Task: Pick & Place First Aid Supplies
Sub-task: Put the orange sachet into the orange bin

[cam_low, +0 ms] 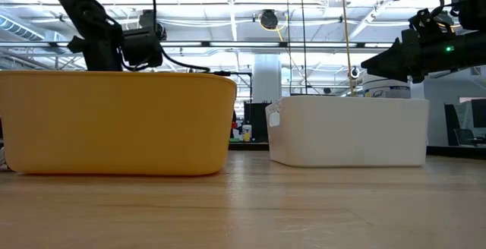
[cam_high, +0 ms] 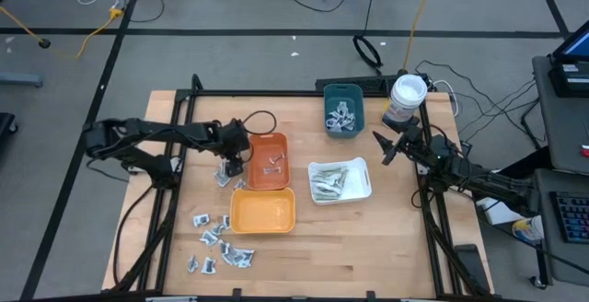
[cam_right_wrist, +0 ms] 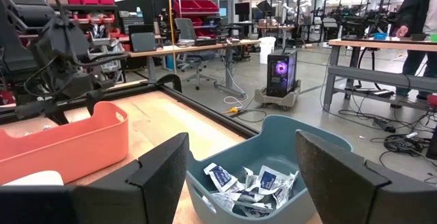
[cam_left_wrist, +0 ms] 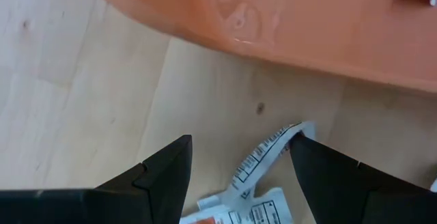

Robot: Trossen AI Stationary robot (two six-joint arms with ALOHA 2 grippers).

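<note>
Black fingers spread apart, and that's the left gripper (cam_left_wrist: 239, 176) we're looking past, jaws parted with a white sachet (cam_left_wrist: 263, 157) lying on the wooden table (cam_left_wrist: 82, 87) between them, nothing clamped that we can see. Just beyond it, across the top of the left wrist frame, runs the rim of the orange tray (cam_left_wrist: 328, 26). From above, we find that left gripper (cam_high: 230, 166) left of centre, poised over a sachet (cam_high: 224, 177) just beside the orange tray's (cam_high: 268, 145) left edge.

Over to the right gripper (cam_right_wrist: 239, 176), and its jaws are wide apart with nothing in them, pointing sideways towards the teal tray (cam_right_wrist: 321, 132), which shows a heap of silvery sachets with blue marks (cam_right_wrist: 252, 186) inside. In the high view the right gripper (cam_high: 386, 145) sits right of centre, beside the white tub (cam_high: 406, 98) and well clear of the teal tray (cam_high: 343, 90) in the upper middle.

Widening out, we've got a yellow tray (cam_high: 262, 212) just below the orange one, a white tray (cam_high: 362, 180) of pale green strips (cam_high: 328, 184) to its right, and a scatter of loose sachets (cam_high: 219, 239) on the table at lower left. A person (cam_right_wrist: 418, 9) stands at the far right of the right wrist frame.
</note>
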